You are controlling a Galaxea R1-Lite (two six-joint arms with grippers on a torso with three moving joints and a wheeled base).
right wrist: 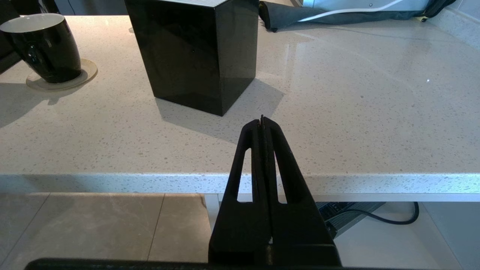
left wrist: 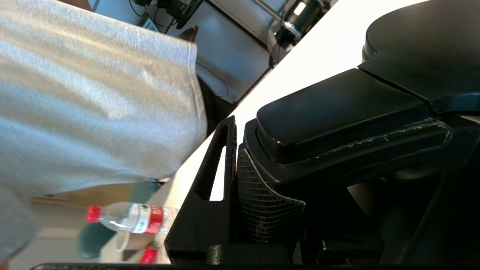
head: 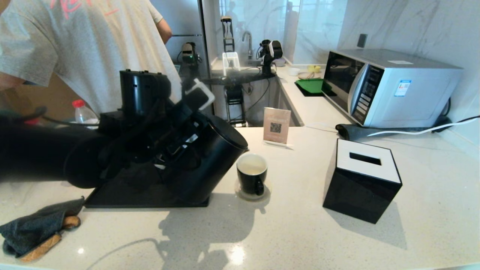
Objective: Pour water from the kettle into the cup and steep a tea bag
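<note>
While my left gripper (left wrist: 240, 176) grips the kettle (head: 210, 157) handle, tilted spout-first over the cup (head: 252, 174), pale water (head: 251, 165) sits inside. Judged: pouring nearly done, tea bag unseen, steeping outstanding. Right gripper (right wrist: 262, 123) parked at the counter edge, fingers pressed together.

QR code on card (head: 276, 130), nothing legible

Matte black kettle (head: 210, 161) above a glossy black cup (head: 252, 174) with white inside, holding pale yellowish water (head: 252, 165). Black tissue box (head: 362, 180) with white top. White, finely speckled countertop (head: 300, 232). Silver microwave (head: 390, 86).
</note>
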